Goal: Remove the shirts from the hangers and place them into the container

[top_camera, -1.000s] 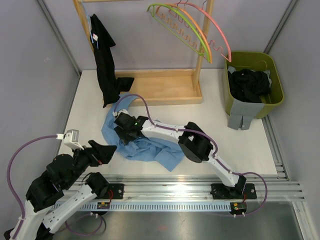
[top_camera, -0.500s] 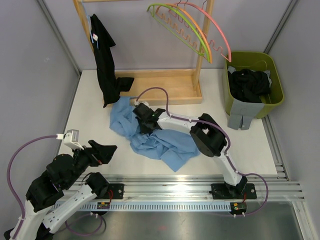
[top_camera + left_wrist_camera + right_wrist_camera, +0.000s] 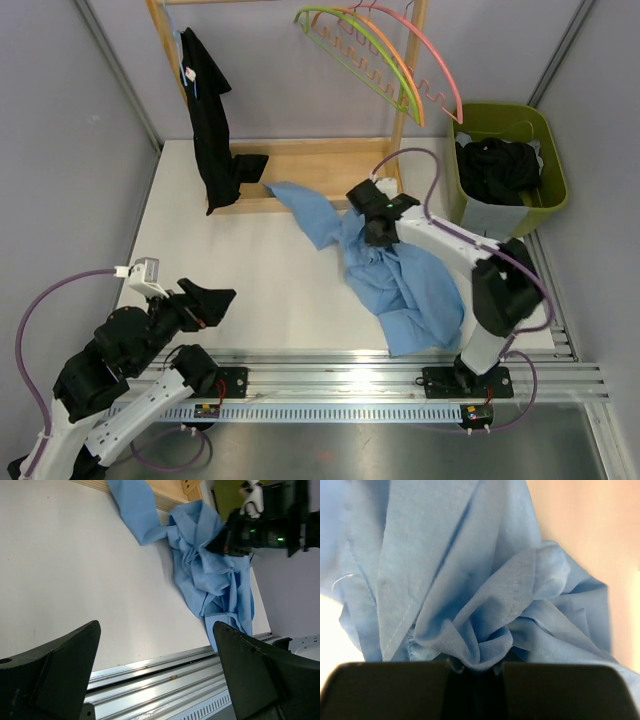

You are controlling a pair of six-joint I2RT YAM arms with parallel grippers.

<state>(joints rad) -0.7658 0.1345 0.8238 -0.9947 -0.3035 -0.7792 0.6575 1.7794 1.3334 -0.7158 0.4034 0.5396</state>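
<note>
Robot lab; aluminium-framed enclosure [image 3: 120, 75]

Tips of right tool [image 3: 476, 674] inside blue shirt [image 3: 470, 580]

The right gripper [image 3: 476, 666] is pinching a bunched fold of the light blue shirt [image 3: 445, 570] between its two dark fingers [image 3: 395, 685], which are standing close together. The cloth is filling most of the view. A blurred pale surface [image 3: 580, 525] is showing at the upper right.
</note>
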